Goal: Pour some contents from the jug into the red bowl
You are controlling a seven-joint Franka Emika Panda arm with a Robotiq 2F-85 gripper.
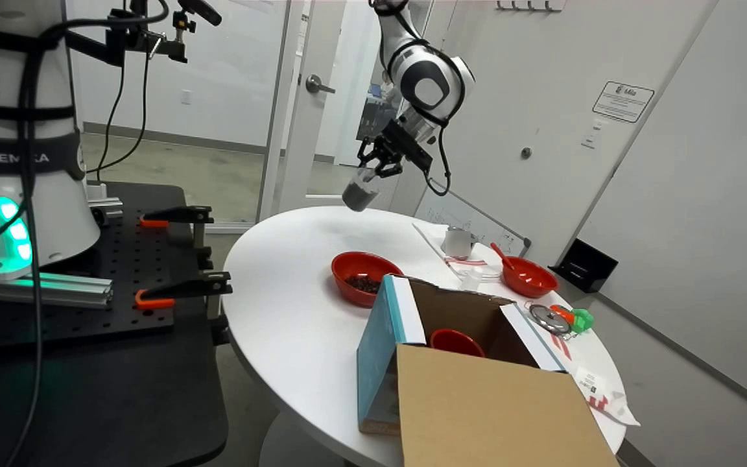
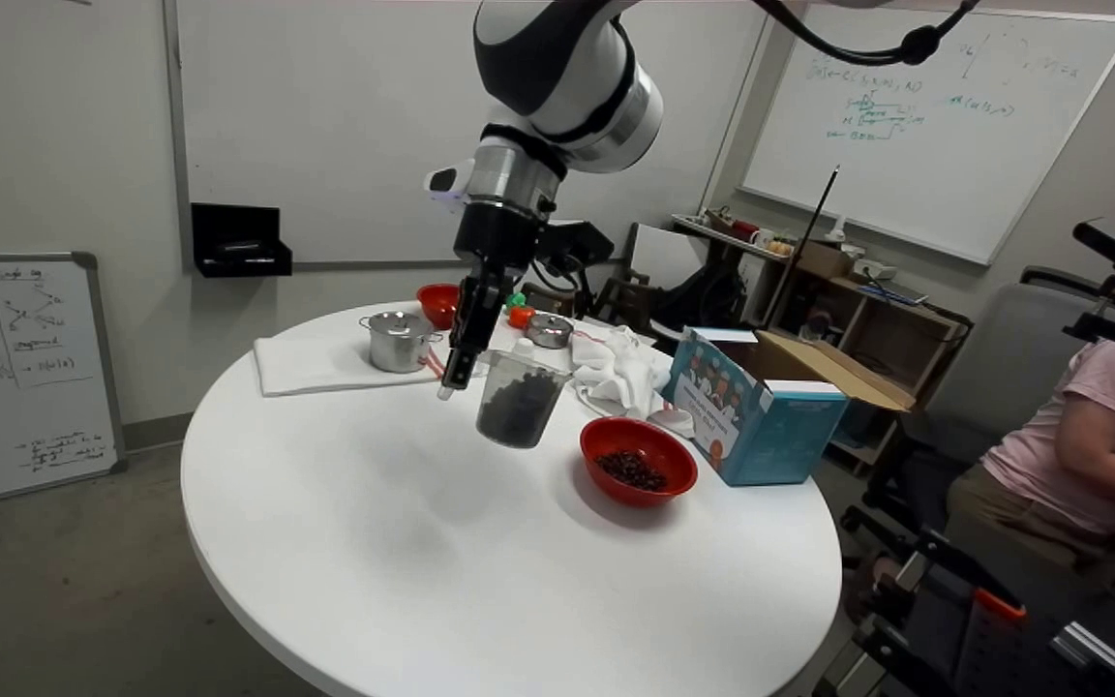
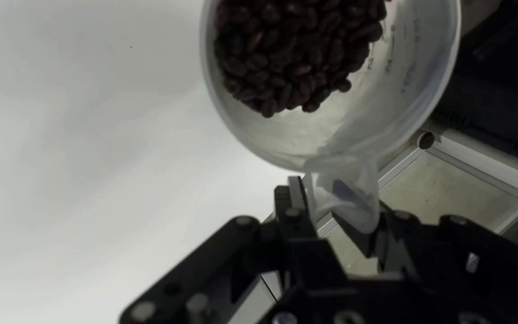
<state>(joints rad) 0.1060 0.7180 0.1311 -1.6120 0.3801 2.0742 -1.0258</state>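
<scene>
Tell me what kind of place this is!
Probably a robotics lab: there's a jointed black-and-white robot arm, a rectangular whiteboard with green handwriting, and a flat black plate dotted with holes.

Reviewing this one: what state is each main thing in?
Jug: aloft, maybe slightly tilted, part filled with dark beans
Claw: closed on the jug's handle
Bean bowl: upright, part filled
Spoon bowl: upright, red spoon in it
Box: open, red object inside
Large pot: on white cloth, lid unclear
Other cloth: crumpled
</scene>
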